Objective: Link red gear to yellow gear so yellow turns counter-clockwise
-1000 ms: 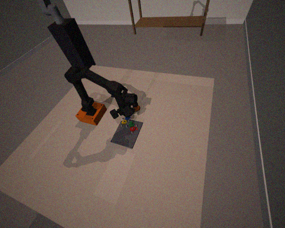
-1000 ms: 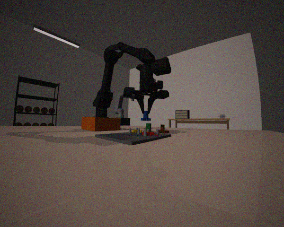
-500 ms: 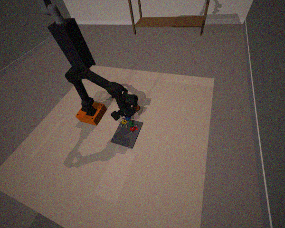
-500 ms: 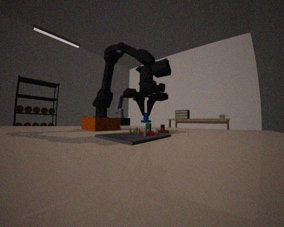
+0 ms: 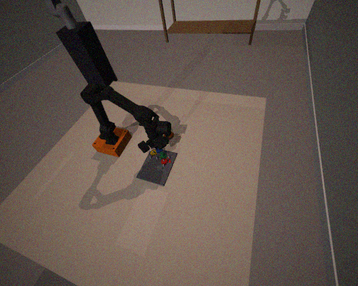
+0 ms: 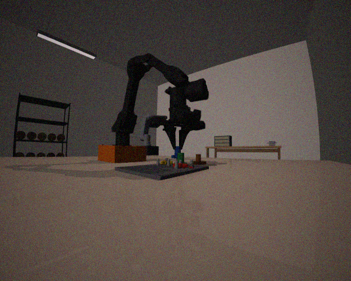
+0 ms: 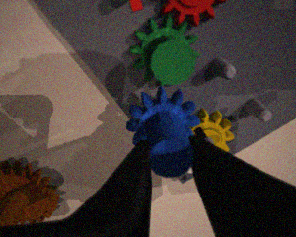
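My gripper (image 6: 177,148) (image 7: 168,146) is shut on the blue gear's upright handle. The blue gear (image 6: 175,156) (image 7: 163,116) is held flat a little above the grey board (image 5: 151,170) (image 6: 157,173), near its back corner. In the wrist view it lies between the green and yellow gears and partly covers the yellow one. The green gear (image 5: 163,155) (image 6: 180,157) (image 7: 173,61) stands on the board beside the red gear (image 5: 164,161) (image 6: 183,165) (image 7: 192,6). The yellow gear (image 5: 154,152) (image 6: 162,162) (image 7: 221,129) is on the board. The peg under the blue gear is hidden.
A loose orange-brown gear (image 5: 171,134) (image 6: 199,161) (image 7: 20,195) stands on the table beyond the board. Two bare pegs (image 7: 227,69) (image 7: 263,115) show right of the green and blue gears in the wrist view. The orange arm base (image 5: 113,144) (image 6: 121,153) is left of the board.
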{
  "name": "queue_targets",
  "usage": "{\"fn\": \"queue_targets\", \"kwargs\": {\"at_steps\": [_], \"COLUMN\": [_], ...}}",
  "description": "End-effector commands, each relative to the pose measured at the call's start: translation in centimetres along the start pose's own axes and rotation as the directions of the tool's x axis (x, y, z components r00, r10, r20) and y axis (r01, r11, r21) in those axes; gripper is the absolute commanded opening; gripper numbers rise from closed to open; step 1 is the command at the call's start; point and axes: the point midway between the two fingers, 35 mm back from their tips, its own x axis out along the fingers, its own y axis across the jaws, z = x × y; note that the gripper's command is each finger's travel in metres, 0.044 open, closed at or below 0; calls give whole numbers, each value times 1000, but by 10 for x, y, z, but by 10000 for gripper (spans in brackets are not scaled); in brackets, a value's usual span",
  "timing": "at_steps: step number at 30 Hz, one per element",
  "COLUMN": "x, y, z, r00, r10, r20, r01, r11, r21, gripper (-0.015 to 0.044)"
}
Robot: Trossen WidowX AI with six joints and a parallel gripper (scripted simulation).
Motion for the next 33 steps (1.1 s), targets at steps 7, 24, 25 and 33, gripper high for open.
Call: {"fn": "queue_targets", "kwargs": {"at_steps": [7,24,25,33], "x": [13,14,14,15], "y": [0,0,0,0], "z": [-1,-1,-1,-1], "r00": [1000,1000,1000,1000], "r10": [0,0,0,0], "r20": [-2,-2,-2,-2], "r01": [1,1,1,0], "r11": [972,982,987,998], "r21": [234,189,160,-63], "gripper": [0,0,0,0]}}
